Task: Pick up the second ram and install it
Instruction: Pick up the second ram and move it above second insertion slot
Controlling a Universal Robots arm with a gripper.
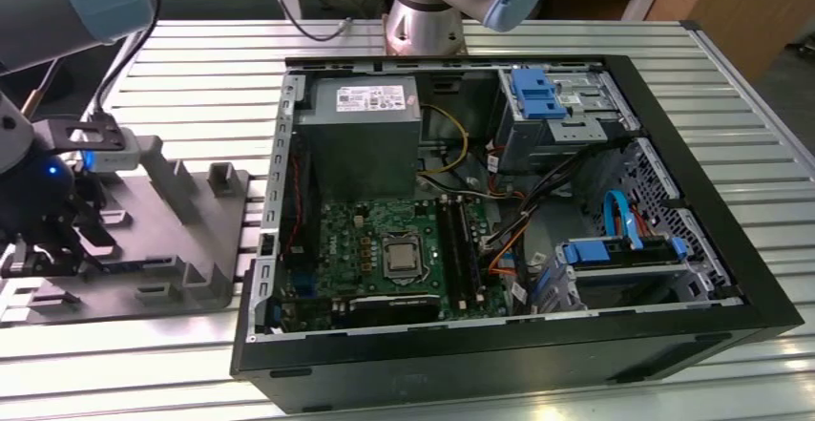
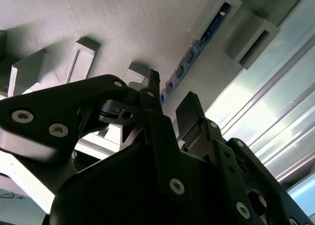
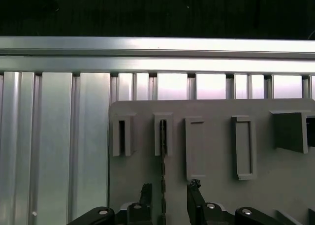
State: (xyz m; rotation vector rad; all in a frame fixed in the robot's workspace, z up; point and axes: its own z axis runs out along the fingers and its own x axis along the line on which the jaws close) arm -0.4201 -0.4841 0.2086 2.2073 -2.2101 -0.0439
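- In the first wrist view, the second ram [image 3: 163, 156] is seen edge-on, standing upright in a narrow slot of the grey fixture plate [image 3: 216, 195]. The gripper [image 3: 170, 189] is placed around it with its 2 fingers [image 3: 194, 191] apart. The stick is touched by neither finger and is nearer to 1 finger than to the other. If the fingers are closed from this offset, the stick can be pushed sideways and tilted in its slot before it is clamped.
- In the second wrist view, the second ram [image 2: 197, 48] is seen as a dark blue strip running away from the fingertips [image 2: 189, 107]. How much of its length lies between them cannot be told. A hold near 1 end is a risk, because the stick can be turned or lost when it is lifted.
- In the exterior view, the gripper [image 1: 52, 240] is low over the fixture plate [image 1: 178, 221], well apart from the open computer case [image 1: 446, 354]. A stick held crooked would probably not be seated in the black motherboard slots [image 1: 461, 249].
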